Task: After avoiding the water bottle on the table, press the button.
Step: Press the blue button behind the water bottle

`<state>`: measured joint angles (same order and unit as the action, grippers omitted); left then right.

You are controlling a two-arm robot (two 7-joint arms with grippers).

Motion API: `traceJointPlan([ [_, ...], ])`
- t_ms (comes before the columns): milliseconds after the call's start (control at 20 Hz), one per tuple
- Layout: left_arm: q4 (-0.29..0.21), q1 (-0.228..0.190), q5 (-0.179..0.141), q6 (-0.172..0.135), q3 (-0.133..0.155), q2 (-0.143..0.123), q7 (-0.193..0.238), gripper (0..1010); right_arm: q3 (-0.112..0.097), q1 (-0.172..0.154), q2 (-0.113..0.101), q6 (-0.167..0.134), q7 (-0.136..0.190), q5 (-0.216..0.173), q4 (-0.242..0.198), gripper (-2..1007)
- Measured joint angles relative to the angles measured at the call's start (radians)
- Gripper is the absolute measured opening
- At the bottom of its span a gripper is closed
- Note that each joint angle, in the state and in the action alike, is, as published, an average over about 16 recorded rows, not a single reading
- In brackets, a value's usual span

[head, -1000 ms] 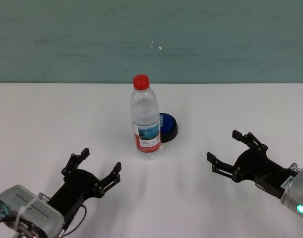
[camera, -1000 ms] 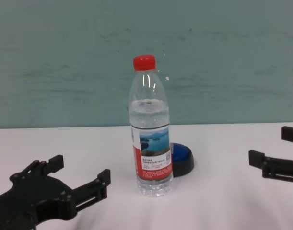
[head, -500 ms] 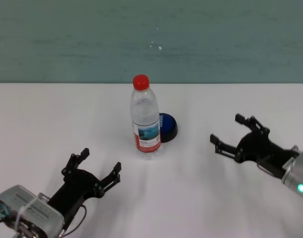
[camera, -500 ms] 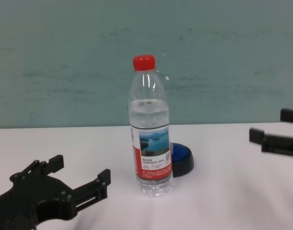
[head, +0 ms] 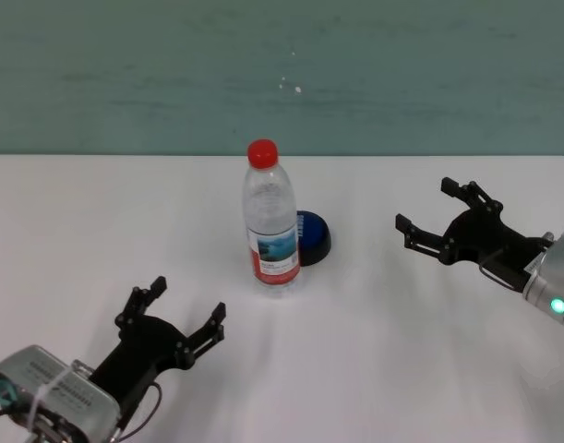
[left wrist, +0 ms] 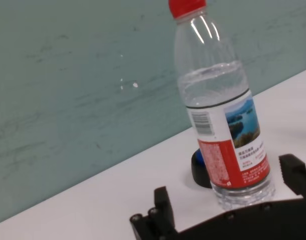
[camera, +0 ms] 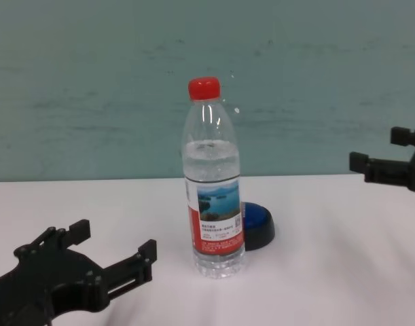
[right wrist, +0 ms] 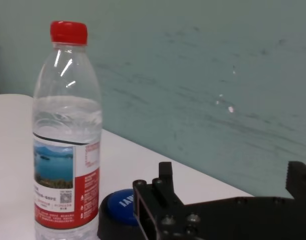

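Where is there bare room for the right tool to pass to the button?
Bare table lies between the right tool and the button, on the button's right side. It is crowded on the button's near-left, where the water bottle stands right against it. The left tool sits near the front-left.

**Both grippers wide open, right arm up in the air**

Left gripper [head: 171, 312] sits low at the near left, forearm angled in from the corner, fingers spread wide and pointing forward and a bit inward. Right gripper [head: 432, 214] is off on the right side, raised higher, fingers splayed open too, pointing left.
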<state>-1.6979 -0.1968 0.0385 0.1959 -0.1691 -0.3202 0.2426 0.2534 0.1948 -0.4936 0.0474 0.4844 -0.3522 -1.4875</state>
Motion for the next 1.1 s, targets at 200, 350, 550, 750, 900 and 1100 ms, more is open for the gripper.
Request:
traceJointPlan([
  [200,0.000,0.000,0.000,0.000,0.000,0.000,0.000,1000,0.030,0.073,0.019,0.009,0.025,0.002,0.087,1003],
  [350,0.000,0.000,0.000,0.000,0.000,0.000,0.000,1000,0.054,0.128,0.037,0.019,0.045,0.003,0.159,1003],
  [550,0.000,0.000,0.000,0.000,0.000,0.000,0.000,1000,0.086,0.201,0.064,0.034,0.070,0.008,0.256,1003],
  [750,0.000,0.000,0.000,0.000,0.000,0.000,0.000,1000,0.111,0.262,0.089,0.050,0.088,0.017,0.341,1003],
  [900,0.000,0.000,0.000,0.000,0.000,0.000,0.000,1000,0.126,0.299,0.105,0.060,0.098,0.024,0.390,1003],
  [1100,0.000,0.000,0.000,0.000,0.000,0.000,0.000,1000,0.144,0.336,0.124,0.069,0.109,0.034,0.436,1003],
])
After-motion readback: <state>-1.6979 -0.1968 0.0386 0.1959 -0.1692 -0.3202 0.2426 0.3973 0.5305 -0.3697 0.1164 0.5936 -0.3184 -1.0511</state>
